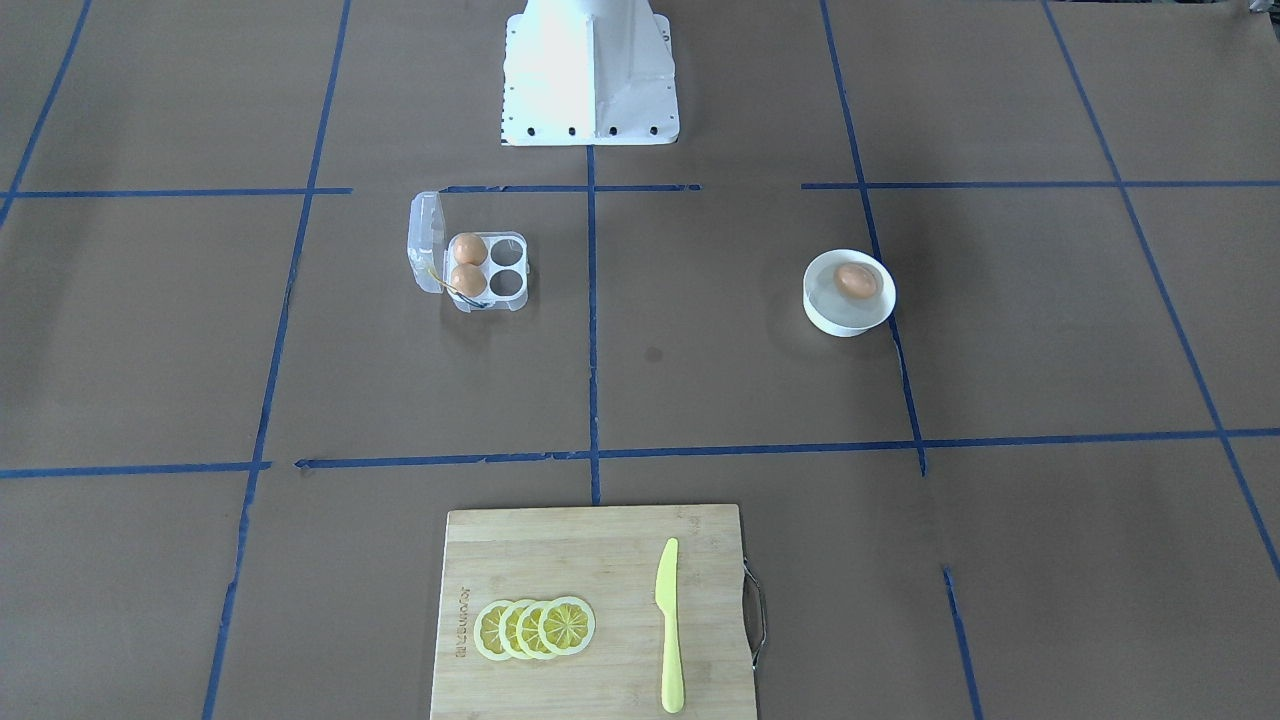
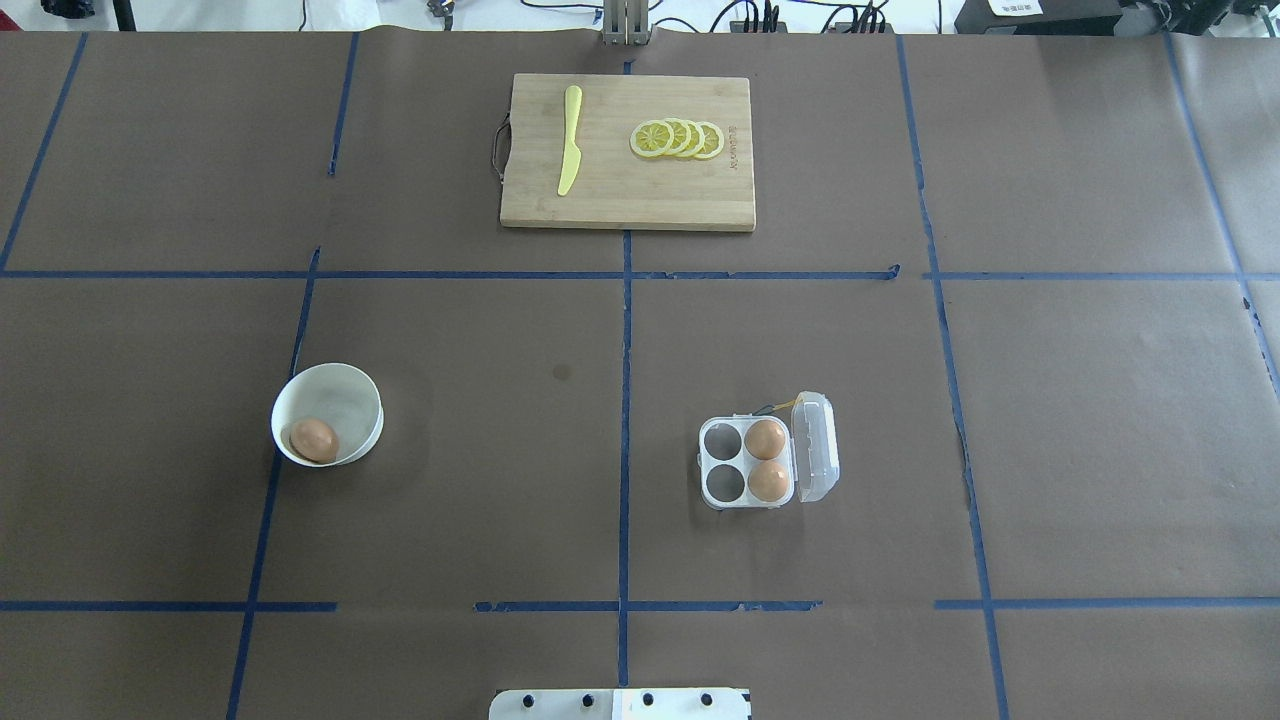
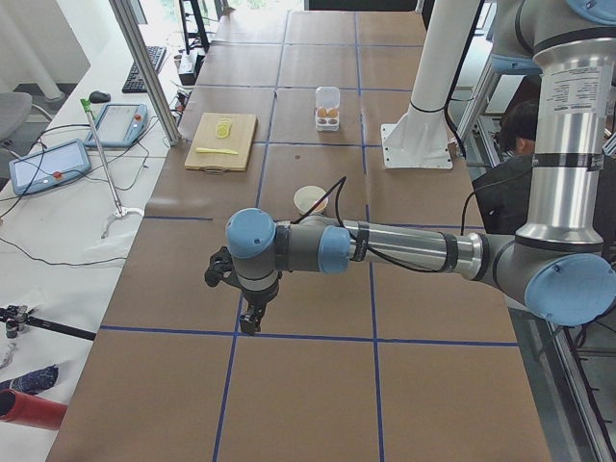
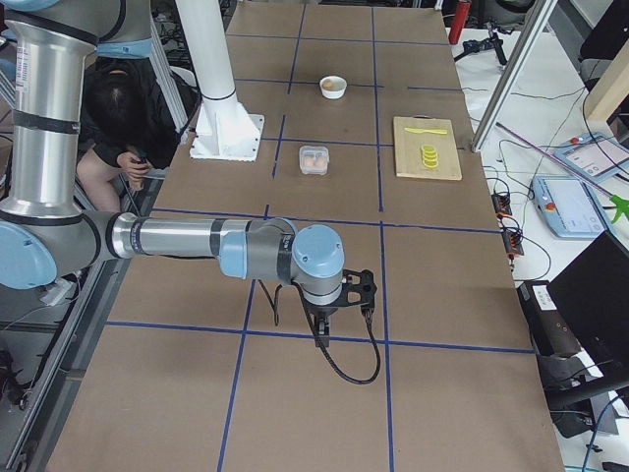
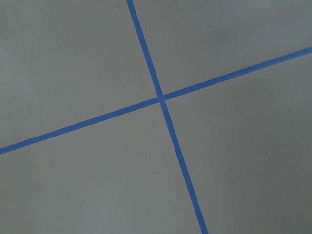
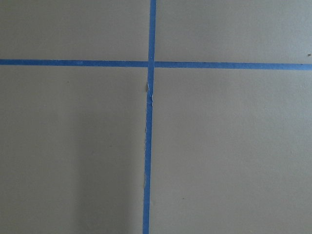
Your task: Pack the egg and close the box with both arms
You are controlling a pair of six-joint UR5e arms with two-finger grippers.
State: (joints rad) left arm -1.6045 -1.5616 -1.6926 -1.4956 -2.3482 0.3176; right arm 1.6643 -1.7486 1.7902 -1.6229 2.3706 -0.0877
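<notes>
The left pincer [image 3: 248, 320] hangs fingers-down over a blue tape line near the robot's left end of the counter [image 2: 480, 330]. The right pincer [image 4: 324, 334] hangs the same way near the opposite end. Both show only in the side views, so I cannot tell how far either one is parted. Neither touches anything.

The egg [image 2: 314, 438] lies on its side in the white bowl [image 2: 350, 400], against the wall nearest the robot, on the left half of the counter. The box [image 2: 742, 461] sits well apart on the right half. Its lid [image 2: 816, 446] is swung up on the outer side, with the hinge running near to far. Two more eggs fill the cups beside the lid, and the two cups toward the centre line are vacant.

Brown paper lies between bowl and box. The cutting board [image 2: 620, 205], with a yellow knife [image 2: 570, 140] and lemon slices [image 2: 678, 138], sits at the far edge.
</notes>
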